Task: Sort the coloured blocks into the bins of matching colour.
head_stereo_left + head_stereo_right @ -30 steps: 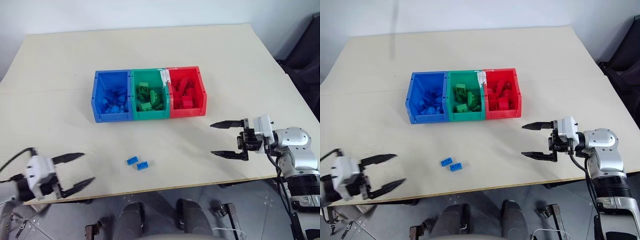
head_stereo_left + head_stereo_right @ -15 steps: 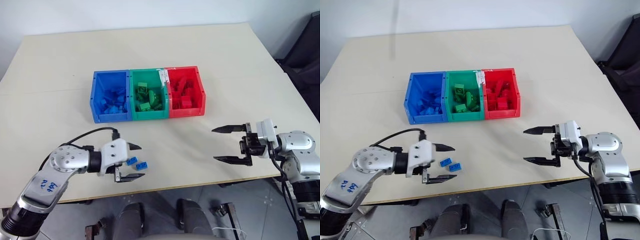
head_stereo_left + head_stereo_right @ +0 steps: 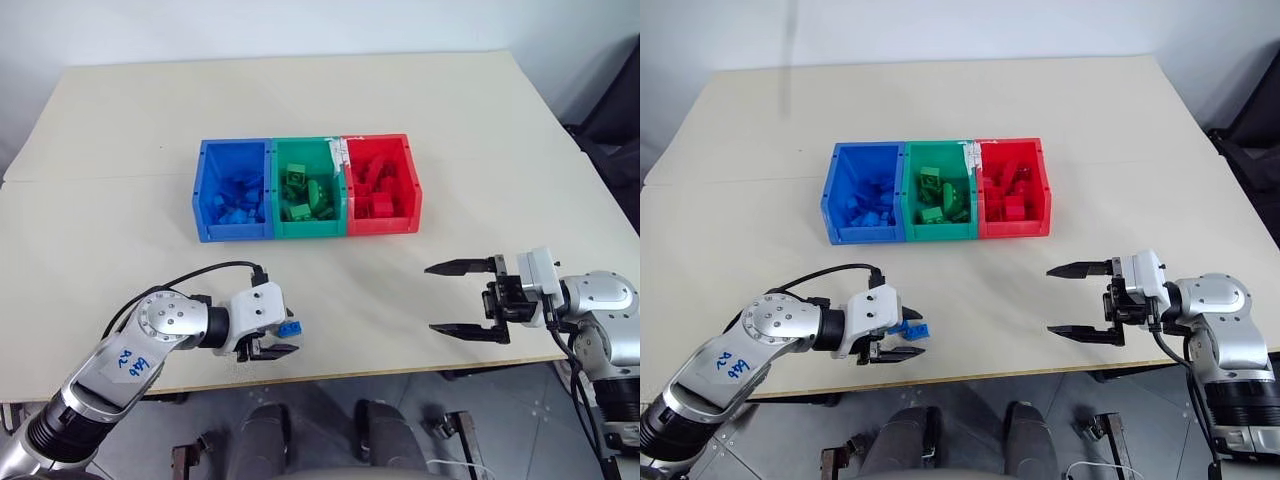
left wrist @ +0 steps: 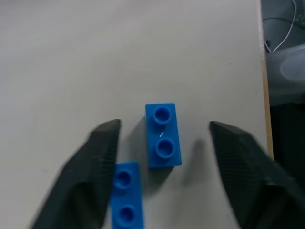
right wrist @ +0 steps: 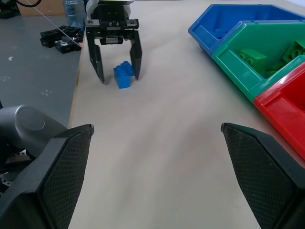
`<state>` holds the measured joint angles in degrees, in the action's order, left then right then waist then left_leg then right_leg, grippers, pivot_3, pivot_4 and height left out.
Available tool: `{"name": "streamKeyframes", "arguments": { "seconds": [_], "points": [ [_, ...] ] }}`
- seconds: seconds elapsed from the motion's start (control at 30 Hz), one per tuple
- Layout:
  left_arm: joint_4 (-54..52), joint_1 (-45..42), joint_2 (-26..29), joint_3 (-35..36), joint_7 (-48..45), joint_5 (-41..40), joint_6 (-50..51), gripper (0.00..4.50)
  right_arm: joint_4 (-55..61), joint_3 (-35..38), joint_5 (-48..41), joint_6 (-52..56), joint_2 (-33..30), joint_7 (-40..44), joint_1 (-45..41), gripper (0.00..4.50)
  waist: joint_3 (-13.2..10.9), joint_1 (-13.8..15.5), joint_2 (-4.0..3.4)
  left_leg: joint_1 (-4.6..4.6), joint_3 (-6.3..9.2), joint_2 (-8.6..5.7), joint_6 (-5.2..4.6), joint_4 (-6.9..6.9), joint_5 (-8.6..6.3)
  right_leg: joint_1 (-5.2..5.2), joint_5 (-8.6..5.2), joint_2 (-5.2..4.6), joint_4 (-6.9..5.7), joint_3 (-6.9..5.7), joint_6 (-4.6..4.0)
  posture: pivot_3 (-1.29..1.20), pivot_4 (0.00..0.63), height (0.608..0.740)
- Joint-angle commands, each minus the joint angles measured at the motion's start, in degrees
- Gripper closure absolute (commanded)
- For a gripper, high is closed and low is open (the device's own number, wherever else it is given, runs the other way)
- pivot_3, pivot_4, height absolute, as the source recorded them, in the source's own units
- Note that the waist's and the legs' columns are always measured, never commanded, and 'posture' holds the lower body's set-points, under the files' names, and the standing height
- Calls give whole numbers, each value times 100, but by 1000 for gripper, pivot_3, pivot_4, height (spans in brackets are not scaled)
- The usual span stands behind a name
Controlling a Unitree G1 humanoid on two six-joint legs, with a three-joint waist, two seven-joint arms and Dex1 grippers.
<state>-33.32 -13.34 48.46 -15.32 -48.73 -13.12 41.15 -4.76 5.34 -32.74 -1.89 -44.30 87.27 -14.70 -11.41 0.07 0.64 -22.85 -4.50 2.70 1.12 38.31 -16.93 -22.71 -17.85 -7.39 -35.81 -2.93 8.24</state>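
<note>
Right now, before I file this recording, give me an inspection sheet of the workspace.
Surface: beige table, bare around the bins.
Job's things: blue bin, green bin and red bin joined in a row, each holding bricks of its colour; two blue bricks near the front edge.
Clutter: nothing seen.
Grippers: left gripper open, fingers either side of one brick, not touching; right gripper open, empty.
Cables: black cable on left arm.
Surroundings: grey floor, dark object at right.

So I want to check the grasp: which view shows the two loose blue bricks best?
The left wrist view: both blue bricks lie studs-up between the left gripper's open jaws. The right wrist view shows them distant; in the eye views the gripper partly hides them.
</note>
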Motion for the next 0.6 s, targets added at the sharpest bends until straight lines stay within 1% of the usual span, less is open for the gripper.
{"name": "streamKeyframes", "arguments": {
  "seconds": [0.03,0.13,0.17,0.23,0.27,0.33,0.37,0.43,0.5,0.57,0.6],
  "points": [
    [-17,14,34,-31,-34,109,-170,2726,10,153,-13,-78,8,-6,-130,0,0,-2,0,0,0,0,0,0,0,0,0,0,-1,0,0,0,150,740],
    [90,83,-221,115,56,4,-399,3662,-35,111,17,-112,62,-38,-197,0,0,-2,0,0,0,0,0,0,0,0,0,0,-1,0,0,0,150,740],
    [130,121,-458,282,185,-123,-500,3971,-49,100,29,-122,77,-46,-214,0,0,-1,0,0,0,0,0,1,0,0,0,0,-1,0,0,0,150,740],
    [196,211,-911,668,310,-494,-631,3971,-84,88,54,-142,104,-53,-248,0,0,10,1,-1,0,-1,-1,6,0,1,0,-1,-4,-1,0,0,150,740],
    [241,278,-1107,954,283,-701,-850,3971,-124,84,80,-166,124,-57,-274,0,0,7,0,-5,5,0,-1,11,0,1,0,0,-5,-3,0,0,150,740],
    [321,345,-1353,1408,233,-984,-1159,3971,-181,83,118,-206,159,-64,-317,0,0,3,1,-6,6,0,-1,15,0,1,0,-2,-8,-3,0,0,150,740],
    [361,351,-1429,1569,237,-1076,-1249,3971,-207,85,133,-225,175,-63,-335,0,0,1,0,-6,8,1,-1,18,0,1,0,-1,-8,-4,0,0,150,740],
    [481,302,-1530,2105,295,-1398,-1300,3971,-234,101,142,-264,225,-87,-383,0,0,-2,0,-5,8,1,-1,24,0,1,0,-1,-13,-5,0,0,150,740],
    [628,230,-1514,2545,301,-1668,-1298,3971,-238,123,134,-272,265,-120,-414,0,0,-7,0,-6,8,1,-1,31,0,2,0,-2,-16,-5,0,0,150,740],
    [884,71,-1487,2863,379,-1718,-1434,3971,-222,140,121,-259,293,-174,-426,0,0,-9,0,-5,9,1,-1,37,0,6,1,-2,-16,-5,1,0,150,740],
    [1113,-67,-1484,2988,508,-1588,-1592,3971,-212,142,123,-259,303,-194,-426,0,0,-1,0,-6,9,1,-1,39,0,6,1,-2,-17,-5,2,0,150,740]
  ]
}}
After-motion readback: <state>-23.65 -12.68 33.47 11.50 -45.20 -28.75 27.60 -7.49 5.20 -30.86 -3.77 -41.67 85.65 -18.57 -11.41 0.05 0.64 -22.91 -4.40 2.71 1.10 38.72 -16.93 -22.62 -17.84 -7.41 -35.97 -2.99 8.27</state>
